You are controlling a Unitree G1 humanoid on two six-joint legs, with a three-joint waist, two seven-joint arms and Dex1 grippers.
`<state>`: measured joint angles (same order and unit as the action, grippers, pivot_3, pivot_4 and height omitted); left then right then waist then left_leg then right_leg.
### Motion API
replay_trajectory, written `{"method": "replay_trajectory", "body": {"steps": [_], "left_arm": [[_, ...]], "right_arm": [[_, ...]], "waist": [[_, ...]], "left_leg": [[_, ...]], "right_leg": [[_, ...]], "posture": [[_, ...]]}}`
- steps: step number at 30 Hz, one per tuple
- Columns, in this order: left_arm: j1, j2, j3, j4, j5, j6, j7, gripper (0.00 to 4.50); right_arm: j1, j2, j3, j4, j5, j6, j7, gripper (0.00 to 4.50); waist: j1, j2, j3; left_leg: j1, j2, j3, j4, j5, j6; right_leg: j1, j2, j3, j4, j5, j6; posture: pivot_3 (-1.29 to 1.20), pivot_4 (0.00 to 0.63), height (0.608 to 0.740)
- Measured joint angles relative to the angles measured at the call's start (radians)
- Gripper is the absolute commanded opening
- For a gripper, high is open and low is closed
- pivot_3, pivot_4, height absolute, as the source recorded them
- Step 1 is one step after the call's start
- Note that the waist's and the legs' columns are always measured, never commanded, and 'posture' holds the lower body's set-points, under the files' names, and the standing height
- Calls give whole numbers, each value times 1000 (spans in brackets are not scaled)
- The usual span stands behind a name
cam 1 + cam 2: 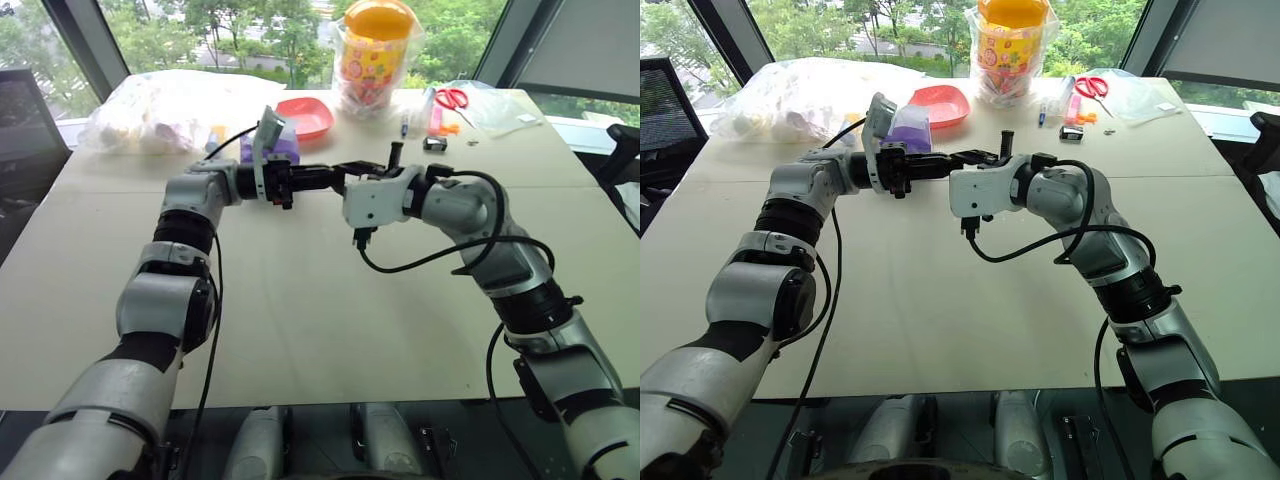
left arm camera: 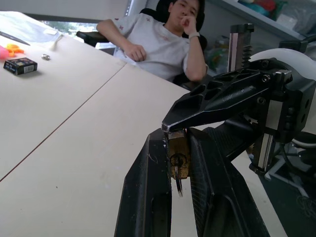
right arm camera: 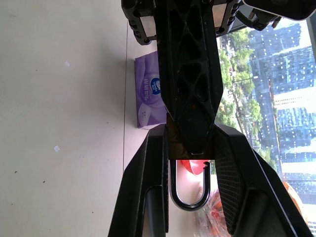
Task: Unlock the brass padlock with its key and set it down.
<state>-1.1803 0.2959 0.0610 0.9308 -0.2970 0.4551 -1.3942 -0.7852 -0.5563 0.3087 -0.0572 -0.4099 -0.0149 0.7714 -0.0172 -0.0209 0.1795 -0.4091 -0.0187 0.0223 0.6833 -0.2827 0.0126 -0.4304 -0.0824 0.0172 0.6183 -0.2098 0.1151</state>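
Observation:
My two grippers meet above the middle of the table [image 1: 300, 310]. The brass padlock [image 2: 178, 150] sits between them, its keyhole end facing the left wrist camera. The silvery key [image 2: 177, 181] sticks out of the keyhole into the gap between the left fingers. My left gripper [image 2: 177, 136] is shut on the broad faces of the brass body. My right gripper [image 3: 190, 129] is shut across the padlock the other way. The silvery shackle [image 3: 188, 197] loops in the gap between its fingers. In the head view the left gripper [image 1: 338, 174] and right gripper [image 1: 352, 166] hide the lock.
Behind the grippers lie a purple tissue pack [image 1: 285, 150] and a red bowl [image 1: 305, 115]. Further back stand a yellow-lidded jar [image 1: 375, 50], a plastic bag of items [image 1: 160, 110], red scissors [image 1: 452, 98] and a small black box [image 1: 434, 144]. A person [image 2: 163, 39] sits at the table's side.

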Motion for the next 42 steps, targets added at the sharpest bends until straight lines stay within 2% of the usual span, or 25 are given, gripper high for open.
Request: {"method": "replay_trajectory", "body": {"steps": [2,9,11,12,15,16,19,20,23,27,33,42], "left_arm": [[0,0,0,0,1,-2,2,25],[0,11,-9,0,6,-27,8,0],[1,21,-9,1,6,-30,9,0],[2,23,-9,1,6,-30,10,0],[8,27,-9,1,6,-31,10,0],[11,27,-9,1,7,-31,11,0],[12,23,-15,1,12,-37,5,0],[13,23,-20,1,13,-45,0,0],[17,21,-37,0,14,-49,-20,0],[31,18,-48,-11,14,-48,-47,0],[33,18,-52,-57,13,-38,-69,0],[97,43,-86,-261,-25,59,-138,0]], "right_arm": [[0,0,0,0,0,2,0,696],[42,-26,-28,-39,1,72,2,4005],[76,-55,-55,-64,2,98,3,4005],[97,-71,-74,-84,6,109,7,3854],[168,-85,-129,-160,55,184,26,2579],[181,-73,-146,-182,78,220,28,1977],[196,58,-256,-318,234,518,31,420],[188,99,-288,-372,300,651,33,30],[157,151,-314,-454,406,864,28,30],[128,148,-294,-471,445,948,-9,30],[131,111,-249,-462,477,950,-40,30],[165,63,-194,-364,476,831,-59,30]], "waist": [[0,0,0],[4,0,0],[5,0,0],[5,0,0],[4,0,0],[4,0,0],[0,0,0],[2,0,0],[4,0,0],[6,0,0],[5,0,0],[2,0,0]], "left_leg": [[0,0,0,0,0,0],[0,0,0,0,0,0],[0,0,0,0,0,0],[0,0,0,0,0,0],[0,0,0,0,0,0],[0,0,0,0,0,0],[0,2,0,0,0,0],[1,3,-1,0,0,0],[1,5,-1,0,0,0],[0,5,0,0,0,0],[0,4,0,0,0,0],[0,5,0,0,0,0]], "right_leg": [[0,0,0,0,0,0],[0,0,0,0,0,0],[0,-1,0,0,0,0],[0,-1,0,-1,0,0],[0,0,0,-1,0,0],[0,0,0,0,0,0],[-1,0,0,2,0,0],[0,1,0,2,0,0],[0,0,0,3,0,0],[0,0,0,1,0,-1],[0,0,0,0,0,-1],[0,1,0,0,0,0]], "posture": [[0,150,740],[0,150,740],[0,150,740],[0,150,740],[0,150,740],[0,150,740],[0,150,740],[0,150,740],[0,150,740],[0,150,740],[0,150,740],[0,150,740]]}}
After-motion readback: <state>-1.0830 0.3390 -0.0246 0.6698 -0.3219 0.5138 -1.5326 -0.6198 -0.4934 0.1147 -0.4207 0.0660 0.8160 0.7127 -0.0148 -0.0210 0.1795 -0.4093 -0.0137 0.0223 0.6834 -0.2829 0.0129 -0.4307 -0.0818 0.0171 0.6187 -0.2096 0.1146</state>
